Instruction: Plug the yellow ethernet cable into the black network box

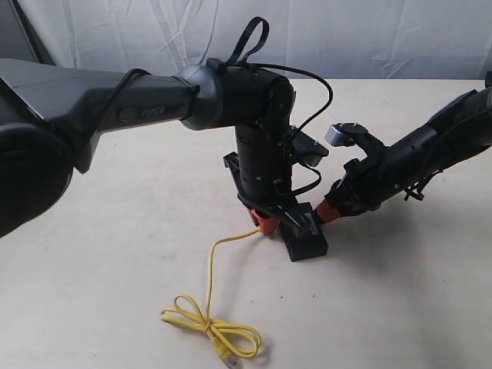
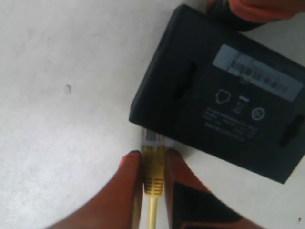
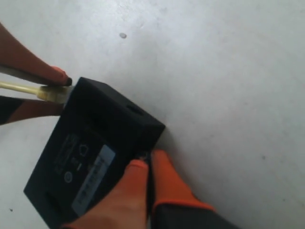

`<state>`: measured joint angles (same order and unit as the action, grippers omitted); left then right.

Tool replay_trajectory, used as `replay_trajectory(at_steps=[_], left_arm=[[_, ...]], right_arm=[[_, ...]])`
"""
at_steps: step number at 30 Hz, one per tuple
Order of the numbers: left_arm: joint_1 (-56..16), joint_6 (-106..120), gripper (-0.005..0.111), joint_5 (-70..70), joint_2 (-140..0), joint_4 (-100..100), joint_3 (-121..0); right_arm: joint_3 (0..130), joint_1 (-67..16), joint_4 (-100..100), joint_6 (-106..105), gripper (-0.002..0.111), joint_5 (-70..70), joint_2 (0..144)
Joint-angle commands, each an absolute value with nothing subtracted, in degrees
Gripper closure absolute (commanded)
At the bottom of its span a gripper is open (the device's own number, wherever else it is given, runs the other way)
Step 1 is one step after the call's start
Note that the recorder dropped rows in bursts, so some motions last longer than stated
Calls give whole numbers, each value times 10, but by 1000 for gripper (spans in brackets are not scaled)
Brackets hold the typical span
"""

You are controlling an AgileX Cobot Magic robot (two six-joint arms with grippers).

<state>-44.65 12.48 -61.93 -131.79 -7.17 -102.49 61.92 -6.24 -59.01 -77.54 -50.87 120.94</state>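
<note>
The black network box [image 2: 224,95] lies flat on the table, white label strip facing up. My left gripper [image 2: 153,155] points down and is shut on the yellow ethernet cable [image 2: 153,171], just behind its clear plug [image 2: 152,139]. The plug's tip touches the box's side wall; how far in it sits is hidden. The rest of the yellow ethernet cable [image 1: 211,327] trails toward the front edge and ends in a knotted loop. My right gripper [image 3: 147,162] is shut, its orange fingers [image 3: 167,181] pressed against the opposite end of the black network box [image 3: 95,143].
The pale tabletop [image 1: 115,231] spreads around the box. A white cloth backdrop [image 1: 346,38] hangs behind the table. The left arm's black cables [image 1: 307,115] loop above the box. The free plug [image 1: 227,357] of the cable lies near the front edge.
</note>
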Motion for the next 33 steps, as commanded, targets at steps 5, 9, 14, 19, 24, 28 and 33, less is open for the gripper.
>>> replay_trajectory(at_steps=[5, 9, 14, 19, 24, 28, 33], left_arm=[[-452, 151, 107, -553, -1317, -123, -1029], [-452, 150, 107, -551, -1317, -123, -1029], [-452, 169, 107, -547, -1317, -124, -1029], [-452, 212, 107, -542, -1317, -150, -1029], [-452, 232, 107, -559, -1317, -140, -1029], [-452, 276, 107, -594, -1317, -121, -1029], [-452, 249, 107, -587, -1317, -143, -1029]], right_arm=[[626, -74, -613, -780, 109, -552, 1210], [626, -74, -619, -791, 109, -566, 1210], [626, -75, -618, -810, 109, -583, 1210], [626, -75, -622, -824, 109, -583, 1210], [626, -75, -624, -830, 109, -545, 1210], [626, -75, -628, -827, 109, -510, 1210], [626, -75, -632, -825, 109, -526, 1210]])
